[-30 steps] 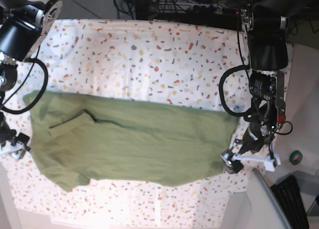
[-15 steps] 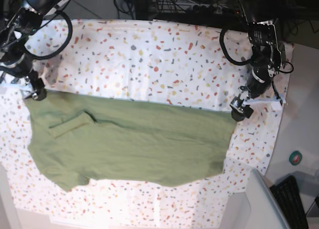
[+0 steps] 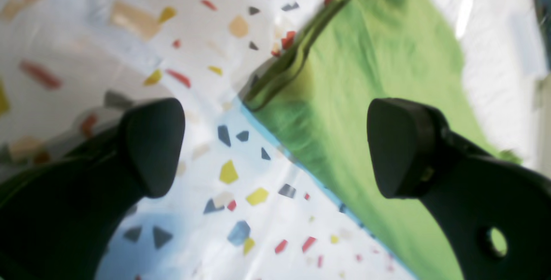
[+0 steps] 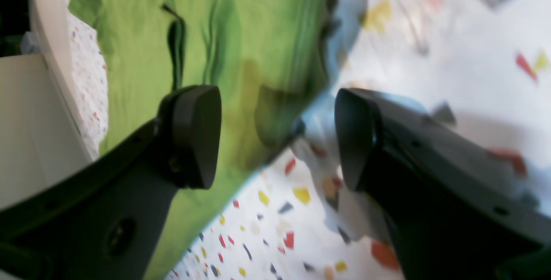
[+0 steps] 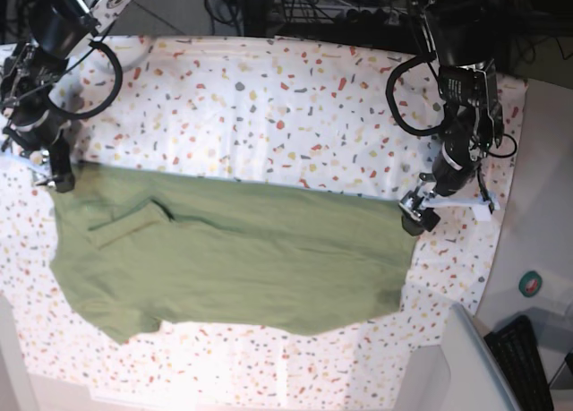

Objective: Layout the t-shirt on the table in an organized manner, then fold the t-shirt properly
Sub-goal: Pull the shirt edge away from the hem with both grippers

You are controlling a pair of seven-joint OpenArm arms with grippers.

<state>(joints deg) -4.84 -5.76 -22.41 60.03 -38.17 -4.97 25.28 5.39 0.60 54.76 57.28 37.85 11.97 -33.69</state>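
Tabletop carries a white cloth flecked red, orange, grey and yellow. One olive-green t-shirt lies directly on it, spread flat across the near half, a sleeve folded over on the left. Far half bare. Cloth stops short of the right edge.

Both arms have swung to the t-shirt's far corners.

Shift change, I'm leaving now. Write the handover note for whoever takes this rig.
Left gripper: open, empty, straddling the t-shirt's far corner on its side.
Right gripper: open, empty, at the other far corner.
T-shirt lies spread lengthwise on the table, one sleeve folded onto the body.
Done: rough layout.
Left: grip the corners, make the remaining folds.
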